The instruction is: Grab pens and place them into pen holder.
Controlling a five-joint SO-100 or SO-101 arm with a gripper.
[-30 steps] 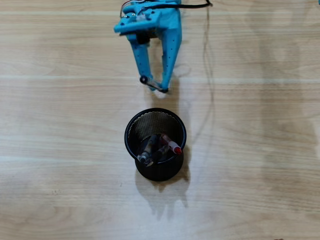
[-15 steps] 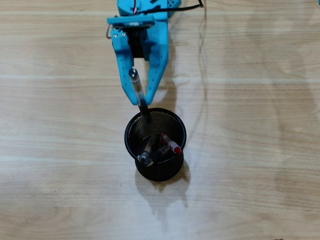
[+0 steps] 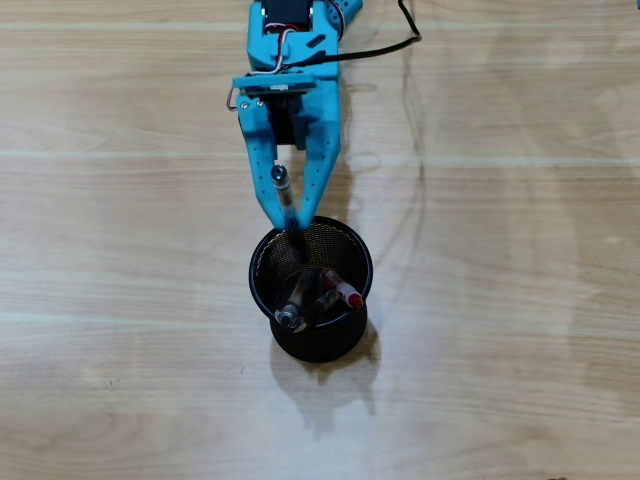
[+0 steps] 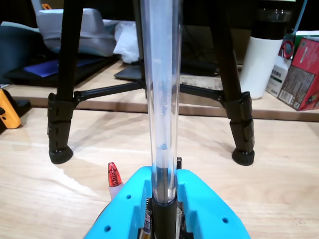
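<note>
In the overhead view my blue gripper point(image 3: 290, 222) points down at the pen holder point(image 3: 322, 346), a black wire-mesh cup. It is shut on a clear pen point(image 3: 283, 192) with a black lower end, which dips just inside the cup's far rim. Three pens lean inside the cup: a red one point(image 3: 346, 294), a grey and clear one point(image 3: 291, 311) and a black one point(image 3: 322, 299). In the wrist view the clear pen point(image 4: 162, 99) stands upright between the blue jaws of the gripper point(image 4: 163, 175). The red pen's tip point(image 4: 113, 175) pokes up to the left of them.
A black cable point(image 3: 412, 150) trails from the arm across the wooden table point(image 3: 520, 300). In the wrist view, black tripod legs point(image 4: 60, 124) stand ahead on both sides. A white bottle point(image 4: 261, 59) and a red box point(image 4: 304, 74) sit beyond at the right.
The gripper has swung the pen from lying crosswise at its tips to pointing lengthwise, then moved toward the cup. The pen's black end now reaches inside the far rim.
</note>
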